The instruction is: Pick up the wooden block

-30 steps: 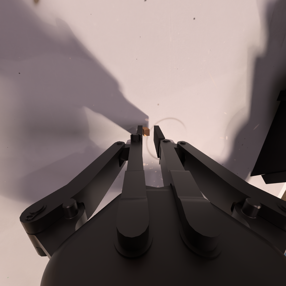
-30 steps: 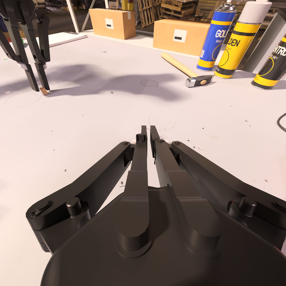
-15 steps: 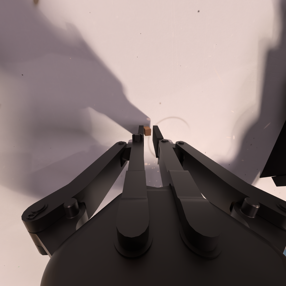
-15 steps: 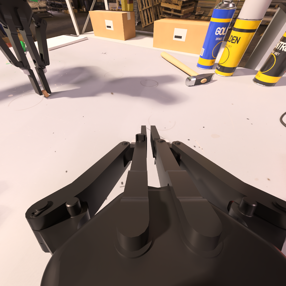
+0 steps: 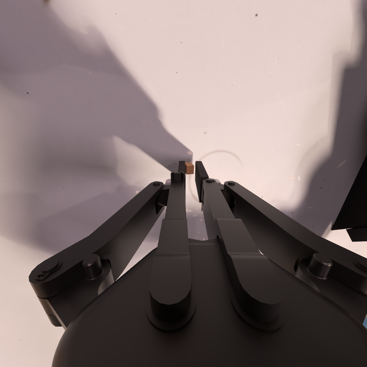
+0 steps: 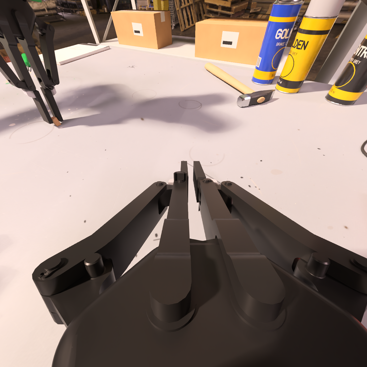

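The wooden block [image 5: 189,167] is a small brown cube between the fingertips of my left gripper [image 5: 190,168], low over the white table [image 5: 258,79]. The jaws stand closed in on it, and the block lies against the left finger. In the right wrist view the left gripper [image 6: 53,120] points down at the far left with the block [image 6: 57,122] at its tips, at the table surface. My right gripper [image 6: 190,166] is shut and empty, hovering over the table's middle, far from the block.
A hammer [image 6: 252,97] lies at the back right, before a blue [image 6: 276,45], a yellow [image 6: 303,51] and a black spray can [image 6: 351,79]. Two cardboard boxes [image 6: 143,29] [image 6: 228,39] and a flat white panel [image 6: 79,52] stand behind. A dark body [image 5: 355,188] is right of the left gripper.
The left jaws have narrowed on the block, which turned from tilted to square between them. The right gripper has drifted slightly and stayed shut.
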Action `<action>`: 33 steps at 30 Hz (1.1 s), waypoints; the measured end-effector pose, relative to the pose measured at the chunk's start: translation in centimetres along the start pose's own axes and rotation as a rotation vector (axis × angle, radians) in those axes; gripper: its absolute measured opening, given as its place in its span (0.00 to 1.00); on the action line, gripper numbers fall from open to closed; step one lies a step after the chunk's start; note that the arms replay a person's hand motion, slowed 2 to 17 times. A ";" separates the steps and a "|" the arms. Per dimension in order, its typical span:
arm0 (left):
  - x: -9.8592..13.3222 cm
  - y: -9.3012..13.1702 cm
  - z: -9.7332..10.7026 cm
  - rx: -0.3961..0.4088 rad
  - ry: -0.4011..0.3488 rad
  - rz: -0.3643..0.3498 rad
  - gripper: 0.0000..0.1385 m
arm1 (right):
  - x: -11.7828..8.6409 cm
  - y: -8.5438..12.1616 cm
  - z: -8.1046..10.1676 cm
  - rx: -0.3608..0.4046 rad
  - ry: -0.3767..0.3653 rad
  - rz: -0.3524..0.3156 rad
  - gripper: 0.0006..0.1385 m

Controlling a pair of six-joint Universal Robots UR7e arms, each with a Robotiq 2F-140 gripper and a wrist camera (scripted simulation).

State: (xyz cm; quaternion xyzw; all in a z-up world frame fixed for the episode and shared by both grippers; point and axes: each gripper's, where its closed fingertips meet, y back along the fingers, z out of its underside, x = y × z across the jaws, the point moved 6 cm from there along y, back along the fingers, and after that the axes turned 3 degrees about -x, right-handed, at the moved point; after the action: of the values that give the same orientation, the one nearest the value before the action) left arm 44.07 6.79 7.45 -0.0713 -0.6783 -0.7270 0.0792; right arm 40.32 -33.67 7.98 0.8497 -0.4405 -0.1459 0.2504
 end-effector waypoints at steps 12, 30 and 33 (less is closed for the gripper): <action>-0.1 0.0 -0.1 -0.006 0.019 -0.016 0.09 | 0.1 -0.1 0.0 -0.013 -0.009 0.004 0.06; 0.1 -0.1 -0.4 -0.012 0.023 -0.039 0.08 | 0.1 -0.2 0.1 -0.021 0.000 0.016 0.06; 0.1 0.0 -0.3 -0.007 0.023 -0.037 0.08 | 0.0 -0.2 0.1 -0.021 0.003 0.020 0.06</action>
State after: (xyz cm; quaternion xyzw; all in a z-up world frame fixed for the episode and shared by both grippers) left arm 43.99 6.44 7.40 -0.0506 -0.6759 -0.7316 0.0730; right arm 40.44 -33.63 7.82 0.8428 -0.4470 -0.1467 0.2613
